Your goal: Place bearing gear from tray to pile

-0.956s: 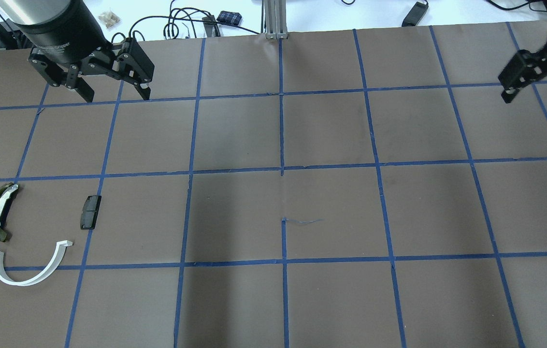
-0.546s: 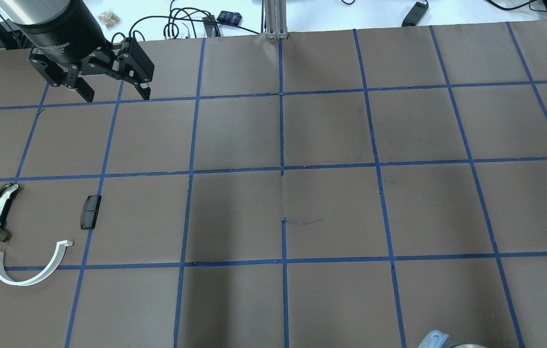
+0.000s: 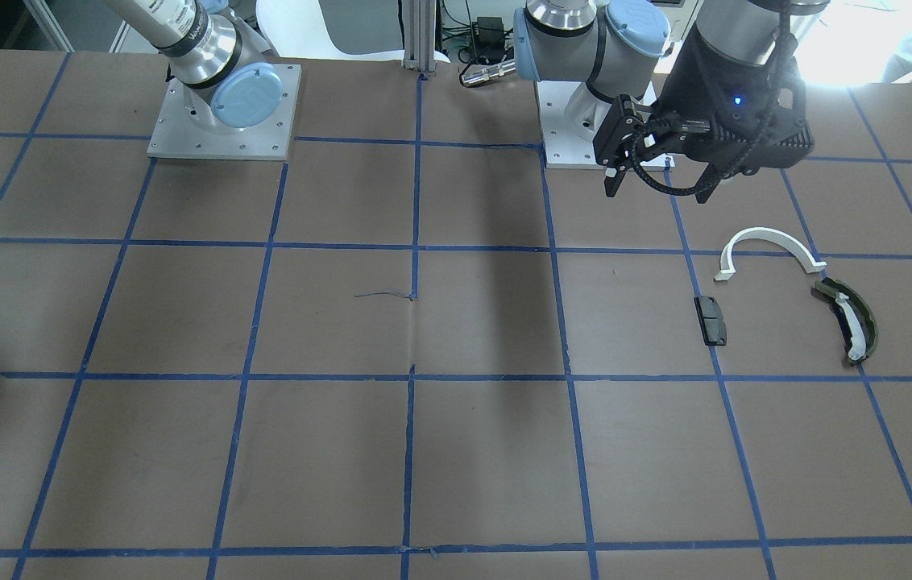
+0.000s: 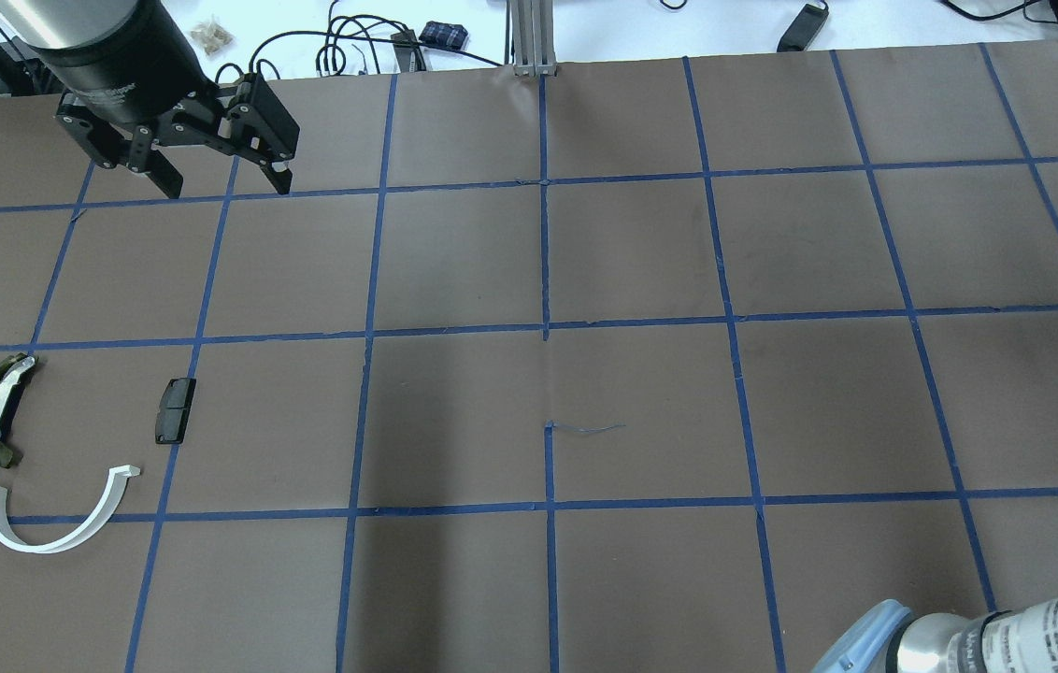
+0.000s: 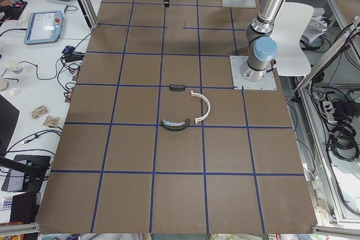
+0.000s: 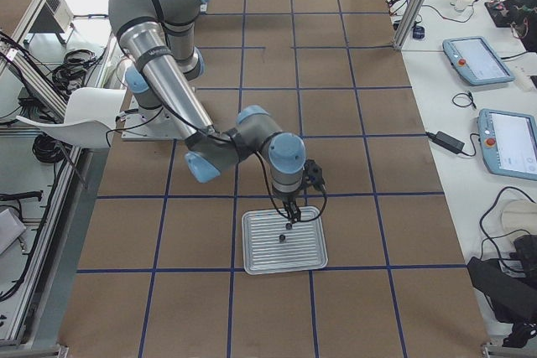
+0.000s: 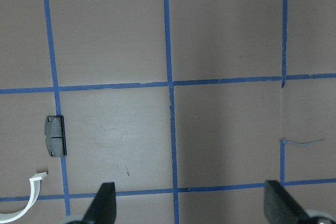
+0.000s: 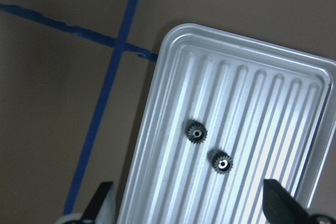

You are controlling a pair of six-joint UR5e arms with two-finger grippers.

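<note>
Change: right gripper (image 8: 190, 205) has been swung out of the overhead view's upper right and is still moving down over the tray (image 8: 273, 93).
Right fingers (image 8: 105, 201): spread, nothing held.
Bearing gears (image 8: 196, 130): two, left mid-tray, untouched.
Left gripper (image 4: 225, 185): spread, empty, upper left overhead.
Pile (image 4: 176, 409): lower left overhead; pick judged next.

My left gripper (image 4: 224, 187) hangs raised, jaws spread wide. My right arm reaches out low, right gripper (image 8: 187, 192) pointing down, jaws apart.
</note>
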